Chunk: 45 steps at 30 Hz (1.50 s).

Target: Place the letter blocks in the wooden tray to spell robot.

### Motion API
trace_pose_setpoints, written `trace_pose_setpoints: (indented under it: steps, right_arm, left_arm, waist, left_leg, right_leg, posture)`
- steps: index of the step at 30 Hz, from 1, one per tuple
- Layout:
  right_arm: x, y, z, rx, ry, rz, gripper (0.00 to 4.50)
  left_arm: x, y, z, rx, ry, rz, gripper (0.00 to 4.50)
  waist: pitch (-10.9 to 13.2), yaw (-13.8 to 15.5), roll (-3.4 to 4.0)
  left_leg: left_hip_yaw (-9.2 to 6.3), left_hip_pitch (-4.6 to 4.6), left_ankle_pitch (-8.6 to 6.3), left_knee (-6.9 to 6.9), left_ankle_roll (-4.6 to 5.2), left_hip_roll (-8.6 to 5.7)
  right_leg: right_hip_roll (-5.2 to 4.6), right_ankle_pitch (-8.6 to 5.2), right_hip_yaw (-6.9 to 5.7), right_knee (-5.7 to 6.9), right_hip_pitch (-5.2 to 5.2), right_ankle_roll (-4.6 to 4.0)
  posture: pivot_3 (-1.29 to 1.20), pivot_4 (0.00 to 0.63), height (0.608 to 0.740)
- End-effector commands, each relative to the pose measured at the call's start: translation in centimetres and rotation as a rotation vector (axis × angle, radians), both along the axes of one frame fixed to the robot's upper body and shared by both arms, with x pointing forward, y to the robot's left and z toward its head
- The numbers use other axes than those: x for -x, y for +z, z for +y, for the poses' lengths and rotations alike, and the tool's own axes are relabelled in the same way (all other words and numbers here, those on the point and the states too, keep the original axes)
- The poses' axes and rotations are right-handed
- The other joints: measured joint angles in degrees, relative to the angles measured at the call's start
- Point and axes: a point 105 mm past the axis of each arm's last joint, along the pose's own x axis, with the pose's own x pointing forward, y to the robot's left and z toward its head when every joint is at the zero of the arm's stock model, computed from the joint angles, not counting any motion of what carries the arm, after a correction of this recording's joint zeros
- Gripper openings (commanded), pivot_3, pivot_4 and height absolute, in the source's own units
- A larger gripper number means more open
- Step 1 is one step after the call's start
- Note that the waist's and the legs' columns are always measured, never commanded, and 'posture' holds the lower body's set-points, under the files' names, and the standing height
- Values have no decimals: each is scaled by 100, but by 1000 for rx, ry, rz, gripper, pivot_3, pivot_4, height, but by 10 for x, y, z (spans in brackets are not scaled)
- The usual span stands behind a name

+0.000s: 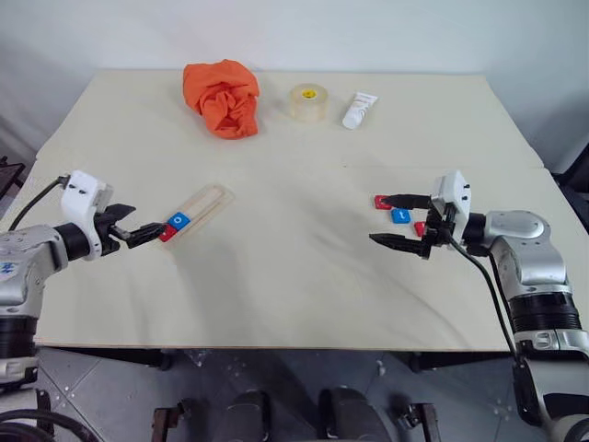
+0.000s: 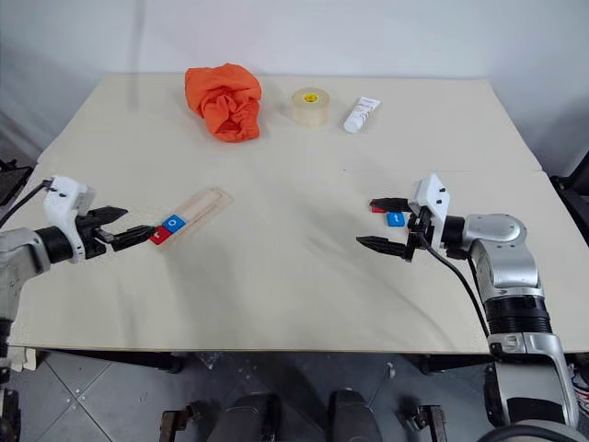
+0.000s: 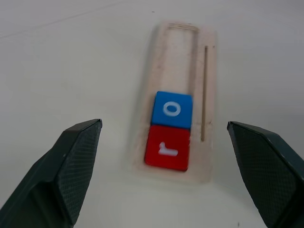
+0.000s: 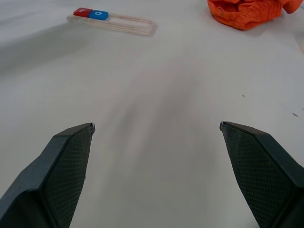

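Left eye view: the wooden tray [image 1: 202, 208] lies left of centre on the table [image 1: 294, 276], a red r tile [image 1: 167, 233] and blue o tile [image 1: 179, 221] at its near end; three loose tiles [image 1: 399, 215] lie at right by the right gripper [image 1: 401, 221], fingers wide and empty. Left wrist view: the left gripper [image 3: 166, 175] spreads wide, empty, short of the tray. Right wrist view: an orange cloth [image 4: 247, 12] lies far off.

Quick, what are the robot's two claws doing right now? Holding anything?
Left gripper: open, holding nothing, at the near end of the tray.
Right gripper: open, holding nothing, beside the loose blocks.
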Motion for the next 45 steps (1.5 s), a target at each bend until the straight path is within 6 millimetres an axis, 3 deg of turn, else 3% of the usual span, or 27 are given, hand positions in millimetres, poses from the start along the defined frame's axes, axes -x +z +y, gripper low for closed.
trace_pose_setpoints:
  steps: [1, 9, 16, 31, 36, 45]
  right_arm:
    - [2, 13, -3, -6, -1, -40, 4393]
    - [4, 14, -6, 2, -5, -41, 4393]
    - [5, 14, -8, 11, -8, -41, 4393]
    - [4, 15, -10, 23, -3, -44, 4393]
    - [4, 15, -11, 23, -7, -47, 4500]
    - [3, 14, -12, 23, -14, -48, 4500]
  left_arm:
    - [-10, 1, -3, -19, -25, 20, 4500]
    - [-26, -21, -12, -70, -20, 117, 4500]
    - [-36, -24, -25, -80, -64, 120, 4500]
    - [-32, -43, -17, -63, -49, 286, 4500]
    - [-30, -50, -20, -111, -82, 276, 3410]
    - [-29, -42, -30, -184, -188, 198, 3403]
  waist:
    - [1, -7, -1]
    - [2, 1, -3]
    - [2, 11, -3]
    - [1, 7, -3]
    - [1, 7, -3]
    - [1, 8, -3]
  left_leg:
    - [3, -1, 0, 5, 0, 0]
    - [11, -5, 0, 42, 2, 2]
    - [11, -10, 2, 56, 4, 3]
    - [12, -10, 4, 62, 5, 3]
    - [12, -10, 5, 63, 4, 3]
    - [13, -8, 5, 63, 4, 3]
  right_leg:
    - [0, 0, 0, 4, -2, 0]
    - [0, 0, 10, 28, -3, 1]
    - [0, 1, 10, 33, -3, 3]
    - [1, 2, 10, 40, -5, 4]
    - [0, 2, 11, 42, -5, 4]
    - [-1, 2, 12, 41, -5, 4]
  posture:
    - [0, 150, 740]
    - [0, 150, 740]
    - [0, 150, 740]
    - [0, 150, 740]
    - [0, 150, 740]
    - [0, 150, 740]
